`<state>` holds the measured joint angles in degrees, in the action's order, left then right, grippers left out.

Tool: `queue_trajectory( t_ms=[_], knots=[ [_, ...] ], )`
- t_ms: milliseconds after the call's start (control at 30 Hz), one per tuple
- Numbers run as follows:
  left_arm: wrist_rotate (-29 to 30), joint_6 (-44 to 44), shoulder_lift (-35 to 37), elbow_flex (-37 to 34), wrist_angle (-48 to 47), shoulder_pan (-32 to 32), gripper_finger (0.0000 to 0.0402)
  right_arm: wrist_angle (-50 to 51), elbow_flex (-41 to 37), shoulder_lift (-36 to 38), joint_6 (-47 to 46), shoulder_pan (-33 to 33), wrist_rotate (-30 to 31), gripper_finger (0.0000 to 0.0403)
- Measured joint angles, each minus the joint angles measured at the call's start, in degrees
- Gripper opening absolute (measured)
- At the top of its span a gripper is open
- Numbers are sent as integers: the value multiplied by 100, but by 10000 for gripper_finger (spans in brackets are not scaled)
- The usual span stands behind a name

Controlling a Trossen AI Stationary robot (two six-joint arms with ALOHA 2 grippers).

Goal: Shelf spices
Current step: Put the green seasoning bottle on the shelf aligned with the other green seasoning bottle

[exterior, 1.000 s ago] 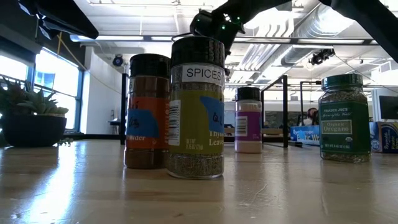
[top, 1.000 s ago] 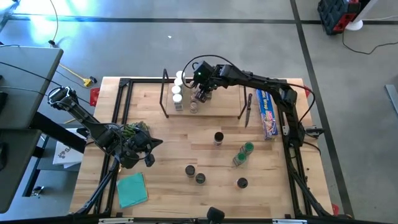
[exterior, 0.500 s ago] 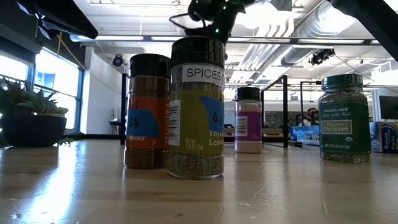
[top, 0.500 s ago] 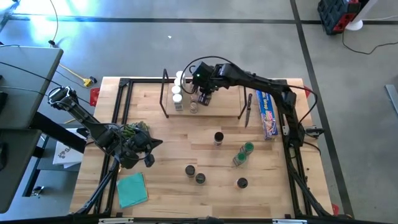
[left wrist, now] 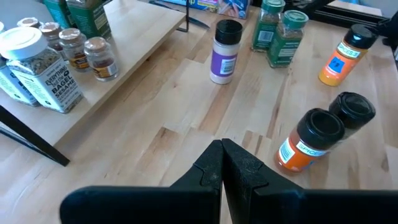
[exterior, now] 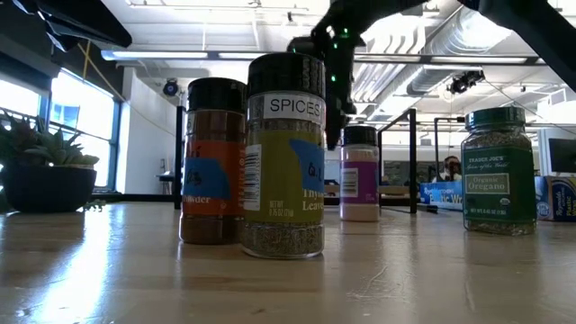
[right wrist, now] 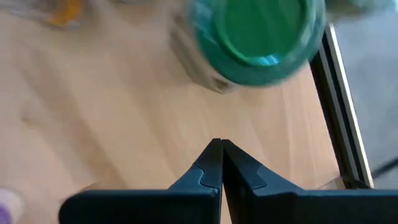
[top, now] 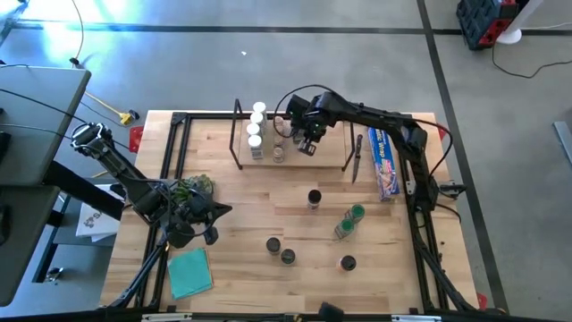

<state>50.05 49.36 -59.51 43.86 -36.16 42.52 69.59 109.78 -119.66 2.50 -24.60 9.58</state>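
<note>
The shelf (top: 295, 159) stands at the table's far middle and holds several spice jars (top: 256, 128), which also show in the left wrist view (left wrist: 37, 59). More spice jars stand loose on the table: a black-lidded one (top: 314, 198), two green-lidded ones (top: 349, 221) and three near the front (top: 286, 255). My right gripper (top: 308, 143) hangs shut above the shelf, pointing down beside a green-lidded jar (right wrist: 261, 31) and touching nothing. My left gripper (top: 223, 211) is shut and held above the table's left part (left wrist: 221, 146).
A long blue box (top: 384, 161) lies along the table's right edge beside the shelf. A teal cloth (top: 189, 273) lies at the near left corner, and a small green plant (top: 192, 188) sits by the left arm. Bare wood lies between shelf and loose jars.
My right gripper has moved along the shelf toward the table's right, sunk a little and tipped to point more steeply down, staying shut. The jars have kept their places.
</note>
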Motion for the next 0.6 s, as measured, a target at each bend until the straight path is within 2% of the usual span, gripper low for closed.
queue_trajectory(
  t_ms=[300, 600],
  knots=[
    [47, 0, 0, 0, -1, -4, 0, -729, -630, 7, -264, -155, 129, 0],
    [51, 0, 0, 0, -3, -4, 0, -1148, -752, 7, -378, -150, -15, 0]
  ],
)
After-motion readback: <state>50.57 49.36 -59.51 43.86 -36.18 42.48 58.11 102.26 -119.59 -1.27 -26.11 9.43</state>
